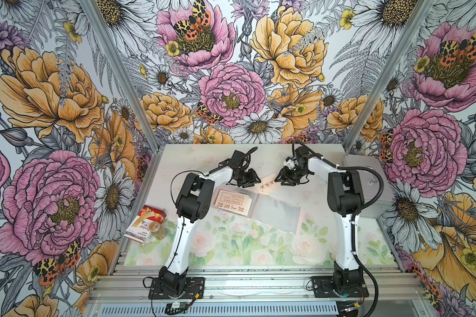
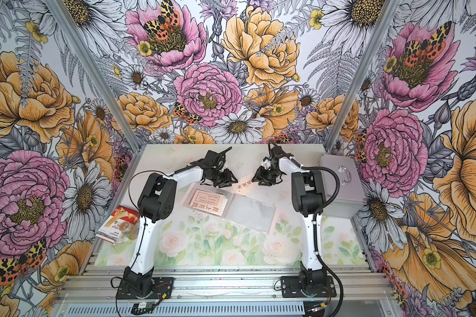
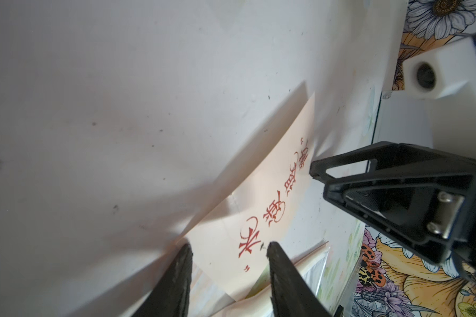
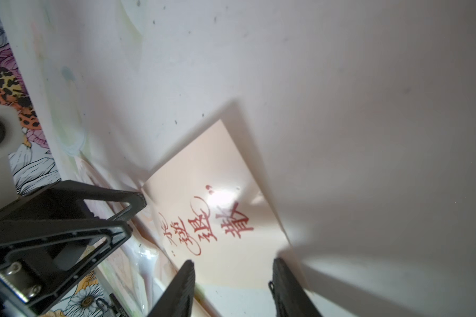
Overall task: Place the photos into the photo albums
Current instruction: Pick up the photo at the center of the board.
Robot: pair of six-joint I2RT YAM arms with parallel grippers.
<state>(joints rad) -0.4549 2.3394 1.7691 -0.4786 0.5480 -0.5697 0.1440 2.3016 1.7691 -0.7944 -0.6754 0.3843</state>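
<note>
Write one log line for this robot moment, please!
left gripper: open | right gripper: open | cream photo: between both grippers, beyond album | album: open, photos on one page

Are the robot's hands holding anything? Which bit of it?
No: the left gripper and right gripper each straddle one end of the cream photo, jaws apart around it.
</note>
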